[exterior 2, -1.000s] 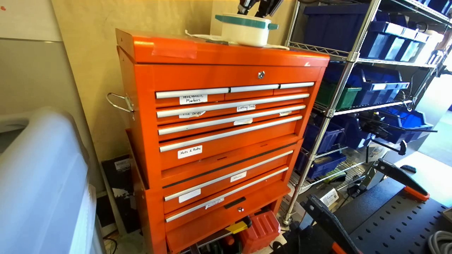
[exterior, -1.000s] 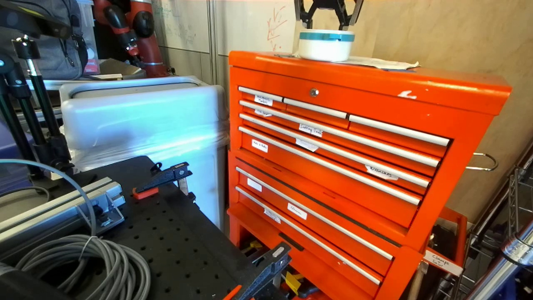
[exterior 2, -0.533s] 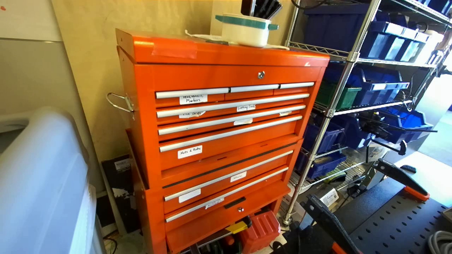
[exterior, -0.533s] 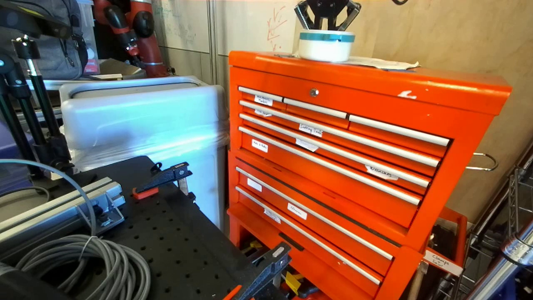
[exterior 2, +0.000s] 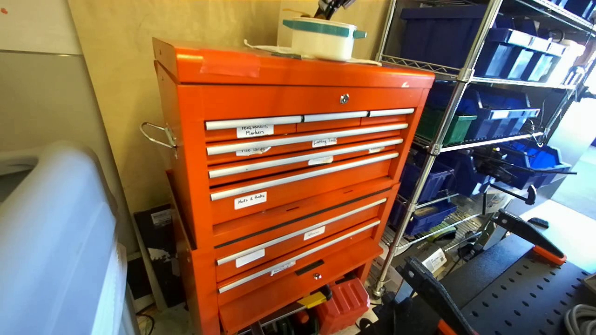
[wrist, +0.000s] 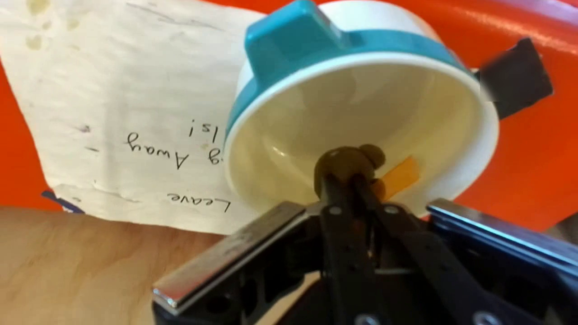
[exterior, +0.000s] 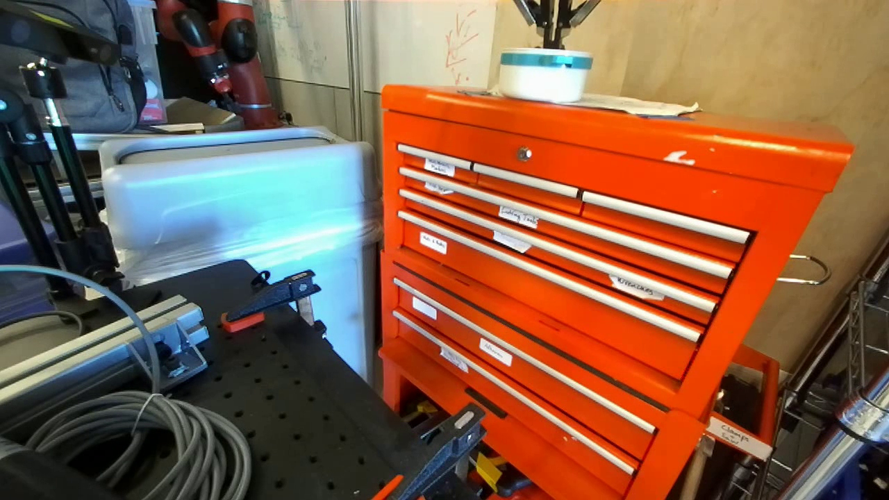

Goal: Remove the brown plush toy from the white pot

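The white pot (exterior: 545, 83) with its teal band stands upright on top of the orange tool chest (exterior: 597, 208); both exterior views show it. In the wrist view I look down into the pot (wrist: 406, 99). The brown plush toy (wrist: 341, 164) appears there, a rounded brown lump with small knobs, and an orange strip (wrist: 403, 175) beside it. My gripper (wrist: 346, 179) is shut on the toy, its fingertips close together and partly covering it. In an exterior view a bit of brown plush toy (exterior 2: 320, 16) shows under the gripper (exterior 2: 324, 15) at the pot's rim.
A handwritten paper sheet (wrist: 113, 113) lies beneath and beside the pot. A dark flat scrap (wrist: 517, 76) lies at its other side. A wooden wall (exterior: 729, 55) rises behind the chest. Metal shelving with blue bins (exterior 2: 442, 32) stands alongside.
Over the last second the jaws have come together from wide apart. The gripper dipped toward the pot, then rose a little, and brown now shows at the rim.
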Controlling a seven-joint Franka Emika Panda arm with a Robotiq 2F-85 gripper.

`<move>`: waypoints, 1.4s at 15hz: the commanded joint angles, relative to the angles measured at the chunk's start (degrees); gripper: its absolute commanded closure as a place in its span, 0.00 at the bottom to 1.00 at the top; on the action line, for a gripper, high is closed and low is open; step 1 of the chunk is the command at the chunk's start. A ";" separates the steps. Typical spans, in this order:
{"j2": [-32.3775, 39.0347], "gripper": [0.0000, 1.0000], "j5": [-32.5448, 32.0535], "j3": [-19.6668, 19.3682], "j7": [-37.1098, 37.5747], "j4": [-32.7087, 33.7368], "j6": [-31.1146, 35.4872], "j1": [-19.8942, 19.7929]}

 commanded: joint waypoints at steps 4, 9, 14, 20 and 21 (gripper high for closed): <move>-4.50 0.98 -2.95 -2.34 5.46 9.07 -17.56 -2.30; -4.49 0.98 -6.43 -6.97 4.71 9.36 -13.35 -4.96; 0.97 0.98 -9.24 -10.76 5.17 7.72 -4.97 -8.40; 7.66 0.98 -12.84 -11.25 6.03 6.37 1.21 -10.44; 8.22 0.98 -13.03 -11.12 6.29 6.47 1.09 -10.56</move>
